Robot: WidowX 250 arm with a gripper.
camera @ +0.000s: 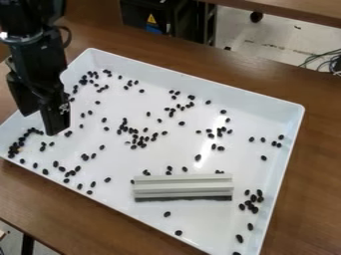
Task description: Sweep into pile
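Camera view: gripper (pixel 41 123) over left end of tray (pixel 200 82), fingers spread, nothing held. Brush (pixel 183 187) lies loose inside tray, toward its near edge. Black beans (pixel 182 123) scattered across tray, loose clusters at its left corner and by its right wall, no single pile. Step looks like pre-grasp, sweep not begun. Next move: cross tray to brush, line up over its bar, lower, close.

Beyond the far edge of the brown worktop (pixel 319 149) are a black cabinet (pixel 136 12) bearing a yellow warning triangle (pixel 152 19), another brown tabletop (pixel 286 9), pale floor (pixel 253 42) and, at right, tangled cables (pixel 323 60).
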